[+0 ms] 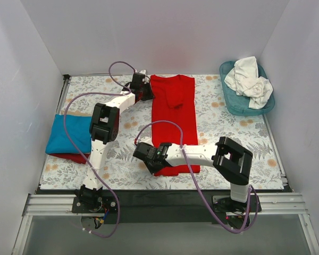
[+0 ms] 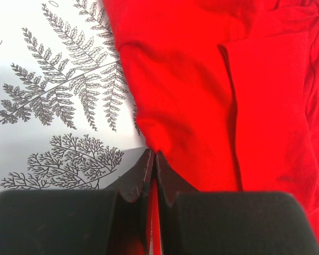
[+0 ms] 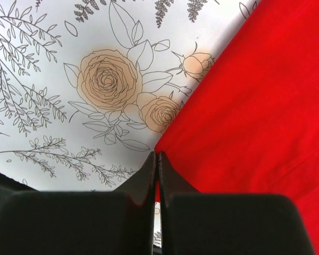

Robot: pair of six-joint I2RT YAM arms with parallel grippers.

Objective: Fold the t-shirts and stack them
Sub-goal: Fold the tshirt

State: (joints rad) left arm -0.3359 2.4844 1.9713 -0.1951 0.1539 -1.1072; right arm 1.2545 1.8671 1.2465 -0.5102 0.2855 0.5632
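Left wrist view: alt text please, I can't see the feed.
The left gripper is shut, pinching the edge of a red shirt. The shirt fills the right of the frame; fern-printed cloth shows on the left.

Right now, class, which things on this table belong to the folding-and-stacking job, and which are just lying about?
Job: red t-shirt, pinched by left gripper and right gripper; turquoise t-shirt; white t-shirts.
Lying about: teal basket; floral table cloth.
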